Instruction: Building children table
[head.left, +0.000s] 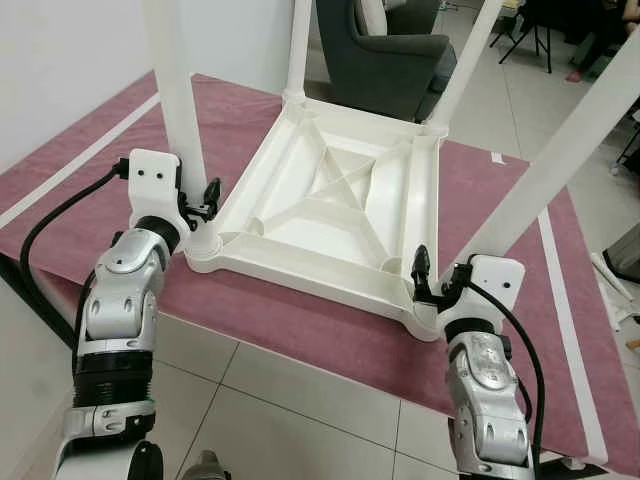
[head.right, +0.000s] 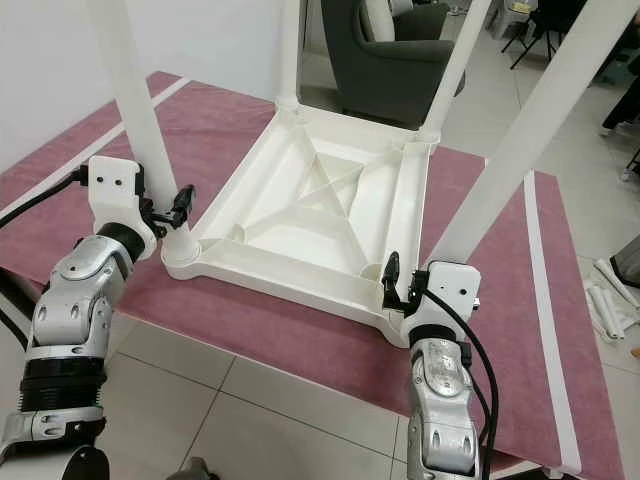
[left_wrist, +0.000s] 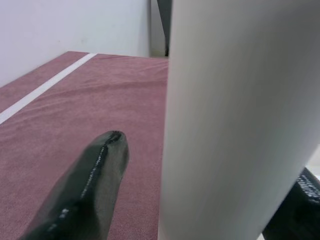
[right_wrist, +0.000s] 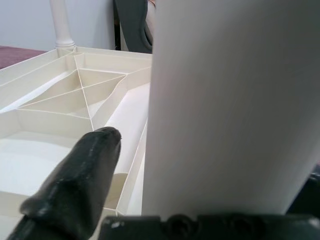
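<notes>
A white plastic children's table (head.left: 330, 190) lies upside down on a maroon mat (head.left: 300, 325), with its legs pointing up. My left gripper (head.left: 196, 203) straddles the base of the near-left leg (head.left: 178, 100). In the left wrist view one black finger (left_wrist: 90, 190) stands apart from that leg (left_wrist: 235, 125), so the gripper is open. My right gripper (head.left: 438, 278) straddles the base of the near-right leg (head.left: 560, 160) at the table's front right corner. A narrow gap shows between its finger (right_wrist: 85, 180) and the leg (right_wrist: 230, 110). The far legs (head.left: 298, 50) stand at the back corners.
A dark grey armchair (head.left: 385, 50) stands just behind the mat. A white wall runs along the left. Tiled floor (head.left: 280, 410) lies in front of the mat's near edge. Loose white parts (head.left: 612, 285) lie on the floor at the right.
</notes>
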